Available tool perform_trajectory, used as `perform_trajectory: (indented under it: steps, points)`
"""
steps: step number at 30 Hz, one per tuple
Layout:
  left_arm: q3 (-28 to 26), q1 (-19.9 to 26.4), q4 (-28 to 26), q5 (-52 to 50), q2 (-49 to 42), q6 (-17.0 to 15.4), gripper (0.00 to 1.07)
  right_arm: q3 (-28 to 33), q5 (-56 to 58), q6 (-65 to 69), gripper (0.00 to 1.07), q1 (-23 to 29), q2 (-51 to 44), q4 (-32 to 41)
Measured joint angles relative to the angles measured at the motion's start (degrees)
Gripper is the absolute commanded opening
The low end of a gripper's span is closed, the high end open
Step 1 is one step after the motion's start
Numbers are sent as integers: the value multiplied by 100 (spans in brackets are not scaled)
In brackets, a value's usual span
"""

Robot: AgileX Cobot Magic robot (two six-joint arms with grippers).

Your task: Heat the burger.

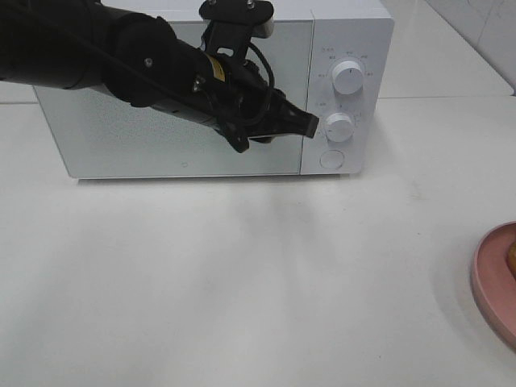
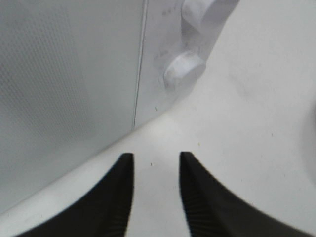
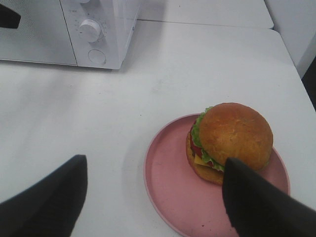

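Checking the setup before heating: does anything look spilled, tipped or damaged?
Nothing stands out. The burger sits upright and intact on the pink plate, the microwave door is closed, and the table shows no spill.

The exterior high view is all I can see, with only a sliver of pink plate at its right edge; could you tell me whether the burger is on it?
Observer: Yes. The right wrist view shows the burger sitting whole on the pink plate, toward one side of it.
Operator: Is the right gripper holding it?
Observer: No. The right gripper is open, with the burger near one fingertip but not gripped.
Operator: And are the left gripper's jaws closed?
Observer: No. The left gripper shows a gap with nothing in it, pointing toward the microwave's lower knob.
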Motion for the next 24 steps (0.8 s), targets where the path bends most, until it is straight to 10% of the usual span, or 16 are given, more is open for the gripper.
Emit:
perform_trajectory:
  steps: [1,3,24]
  points:
    - [0,0,0,0,0,0,63,0,0,0,75,0,0,0]
    - [0,-40,-92,808,-206,-29,100,0,0,0,75,0,0,0]
    - [-6,-34,-149,4618,-859,-40,100,0,0,0,75,0,0,0]
